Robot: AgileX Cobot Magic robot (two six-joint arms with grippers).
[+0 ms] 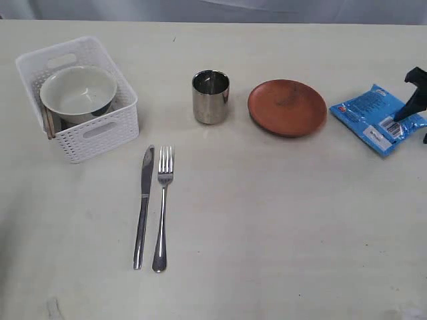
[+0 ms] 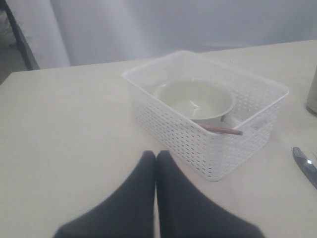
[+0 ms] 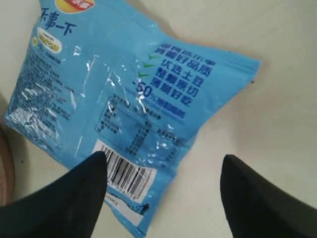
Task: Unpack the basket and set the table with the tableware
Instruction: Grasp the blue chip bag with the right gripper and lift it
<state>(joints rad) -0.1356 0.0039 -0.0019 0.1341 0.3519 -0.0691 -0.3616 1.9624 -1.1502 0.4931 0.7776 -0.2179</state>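
The white basket (image 1: 100,130) stands on the table (image 1: 267,220) at the back left. It holds the pale bowl (image 1: 79,93), with wooden chopsticks (image 2: 223,130) under the bowl's rim. A steel knife (image 1: 143,207) and fork (image 1: 162,207) lie side by side in front of the basket. The steel cup (image 1: 211,97) and brown-red plate (image 1: 287,107) stand at the back middle. My left gripper (image 2: 156,156) is shut and empty, a short way from the basket's corner (image 2: 208,148). My right gripper (image 3: 163,158) hangs open over the edge of the blue snack packet (image 3: 124,89), holding nothing.
The blue snack packet (image 1: 377,119) lies at the far right, beside the plate, under my right gripper (image 1: 412,107). Bare tabletop stretches across the front and right of the cutlery.
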